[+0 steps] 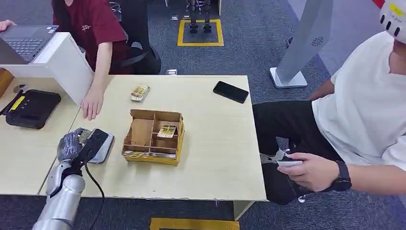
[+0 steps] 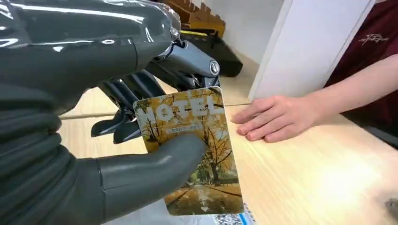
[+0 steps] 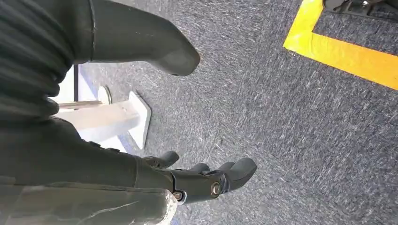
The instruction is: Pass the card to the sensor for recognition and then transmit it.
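My left hand (image 1: 72,143) pinches a yellow hotel card (image 2: 192,150) between thumb and fingers, just over the light grey card sensor (image 1: 98,145) at the table's left front. In the left wrist view the thumb lies across the card's face, which reads HOTEL over an autumn tree picture. A cardboard divided box (image 1: 154,136) with more cards (image 1: 166,131) stands right of the sensor. My right hand (image 3: 197,180) hangs over the grey carpet, fingers apart and holding nothing.
A person's hand (image 1: 92,103) lies flat on the table behind the sensor. Another card stack (image 1: 140,92) and a black phone (image 1: 231,91) lie farther back. A seated person in white (image 1: 364,115) is at the right. A white partition (image 1: 64,62) stands at left.
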Tool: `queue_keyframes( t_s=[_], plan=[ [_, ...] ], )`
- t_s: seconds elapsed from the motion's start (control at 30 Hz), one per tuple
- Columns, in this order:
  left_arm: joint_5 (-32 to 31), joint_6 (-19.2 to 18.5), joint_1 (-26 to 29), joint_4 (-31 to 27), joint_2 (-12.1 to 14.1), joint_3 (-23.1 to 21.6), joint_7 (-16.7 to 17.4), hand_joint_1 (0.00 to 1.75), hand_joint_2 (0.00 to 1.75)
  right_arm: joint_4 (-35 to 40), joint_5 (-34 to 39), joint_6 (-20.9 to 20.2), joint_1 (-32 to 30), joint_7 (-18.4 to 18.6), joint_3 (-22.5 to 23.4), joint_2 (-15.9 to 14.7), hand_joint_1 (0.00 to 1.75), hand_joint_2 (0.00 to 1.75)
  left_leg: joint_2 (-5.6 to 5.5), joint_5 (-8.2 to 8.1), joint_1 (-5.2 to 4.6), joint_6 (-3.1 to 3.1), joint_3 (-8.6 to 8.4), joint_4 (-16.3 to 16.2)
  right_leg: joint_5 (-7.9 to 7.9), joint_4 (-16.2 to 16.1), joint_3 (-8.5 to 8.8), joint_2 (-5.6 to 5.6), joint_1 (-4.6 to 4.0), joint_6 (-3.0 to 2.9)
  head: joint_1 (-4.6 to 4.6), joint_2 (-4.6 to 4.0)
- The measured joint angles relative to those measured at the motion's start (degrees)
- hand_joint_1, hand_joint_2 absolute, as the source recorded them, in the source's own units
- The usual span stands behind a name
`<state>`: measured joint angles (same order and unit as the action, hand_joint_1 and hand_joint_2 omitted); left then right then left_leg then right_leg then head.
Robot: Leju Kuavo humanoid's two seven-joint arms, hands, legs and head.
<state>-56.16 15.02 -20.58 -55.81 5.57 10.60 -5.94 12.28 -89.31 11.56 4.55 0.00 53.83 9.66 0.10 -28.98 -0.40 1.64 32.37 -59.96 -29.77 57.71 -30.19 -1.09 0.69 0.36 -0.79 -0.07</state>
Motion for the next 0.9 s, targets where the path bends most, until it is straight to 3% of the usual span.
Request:
queue_keyframes(
  t_s=[0.23, 0.9],
  plan=[
    [-4.12, 3.04, -1.25, 3.74, -0.39, -0.63, 1.81, 1.75, 1.75, 0.0, -0.07, 0.0, 0.0, 0.0, 0.0, 0.0, 0.0, 1.75, 0.0, 0.01, -0.01, 0.01, -0.01, 0.0, 0.02, 0.0, 0.02, 0.01, 0.0, 0.02, -0.02, 0.02],
    [-6.52, 4.61, -2.68, 10.24, -1.25, -0.72, 1.86, 1.75, 1.75, 0.0, -0.55, 0.02, 0.0, -0.81, -0.02, 0.0, 0.0, 1.75, -0.01, 0.13, 0.0, -0.02, -0.01, 0.0, 0.11, 0.0, 0.02, 0.01, 0.0, 0.05, 0.0, 0.02]
  ],
)
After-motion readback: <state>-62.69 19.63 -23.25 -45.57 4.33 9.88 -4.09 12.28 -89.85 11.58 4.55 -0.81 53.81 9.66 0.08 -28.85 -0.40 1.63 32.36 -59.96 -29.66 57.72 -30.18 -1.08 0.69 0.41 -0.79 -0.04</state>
